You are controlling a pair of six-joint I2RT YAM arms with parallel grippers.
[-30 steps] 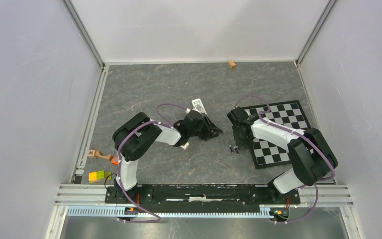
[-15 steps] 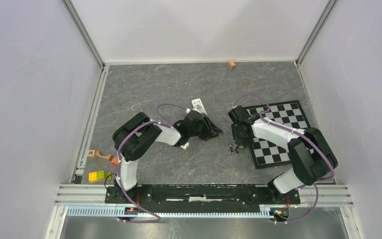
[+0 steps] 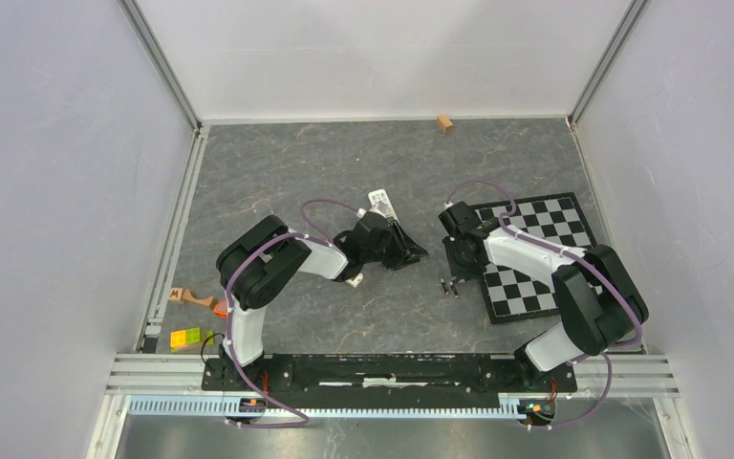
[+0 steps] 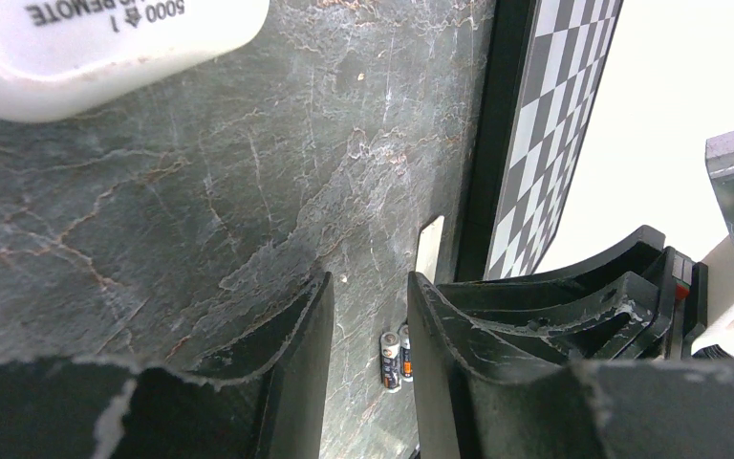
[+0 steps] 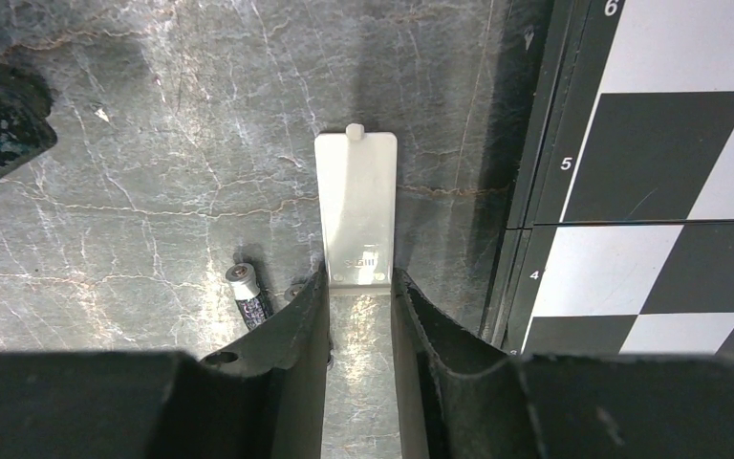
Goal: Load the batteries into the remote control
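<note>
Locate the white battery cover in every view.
Right wrist: battery cover at centre, between the right fingers, chessboard at right.
Left wrist: pale sliver at centre, against the chessboard's edge.
Top external: not discernible, under those fingers.
Shared landmark: the chessboard.

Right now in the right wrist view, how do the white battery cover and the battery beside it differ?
The battery cover is a flat white panel; the battery is a dark cylinder with a silver end. The cover sits between the fingers of the right end effector; the battery lies outside them. Both rest on the table.
</note>
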